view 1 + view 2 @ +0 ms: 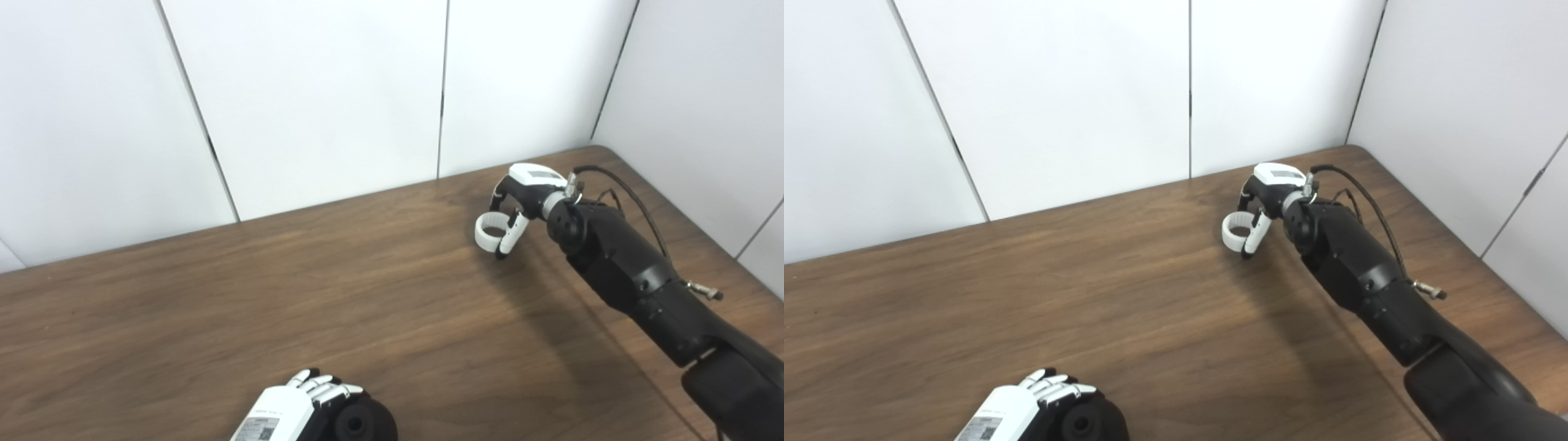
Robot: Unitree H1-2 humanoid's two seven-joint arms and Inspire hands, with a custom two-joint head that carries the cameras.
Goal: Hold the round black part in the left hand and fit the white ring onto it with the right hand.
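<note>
The round black part (361, 421) sits at the bottom edge of the picture, gripped by my left hand (300, 404), whose fingers curl over its top; a dark hole faces up from its middle. Far across the table, near the back right corner, my right hand (520, 196) holds the white ring (490, 230) between thumb and fingers, the ring hanging just above the wood. In the right eye view the same white ring (1236, 231) and black part (1087, 422) show a wide stretch of table between them.
The brown wooden table (306, 306) meets white wall panels (306, 92) at the back and right. My black right forearm (643, 275), with a cable looped above it, lies diagonally over the table's right side.
</note>
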